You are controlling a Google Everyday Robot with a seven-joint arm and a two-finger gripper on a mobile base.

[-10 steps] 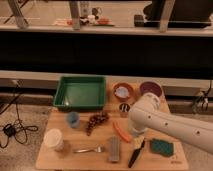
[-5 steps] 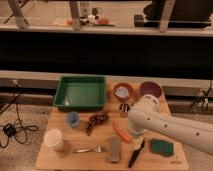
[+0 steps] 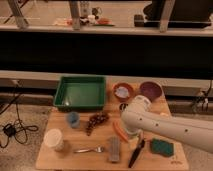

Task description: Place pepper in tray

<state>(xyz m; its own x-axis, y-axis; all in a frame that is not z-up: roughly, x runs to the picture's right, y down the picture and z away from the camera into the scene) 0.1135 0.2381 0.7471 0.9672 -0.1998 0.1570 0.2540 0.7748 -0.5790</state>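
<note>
Pepper point(image 3: 119, 131): on table, right of and nearer than tray point(image 3: 80, 106), not yet lifted | gripper point(image 3: 129, 132): over pepper, spread wide, empty | remaining: grasp, carry, release.

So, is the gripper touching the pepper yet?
Cannot tell. In the camera view the gripper sits under the arm, beside the pepper; the arm hides any contact or gap.

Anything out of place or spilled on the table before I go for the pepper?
Nothing stands out. The pepper lies flat on the wooden table, with the gripper close beside it, tucked under the arm. The tray sits square and empty; nothing looks spilled or tipped.
</note>
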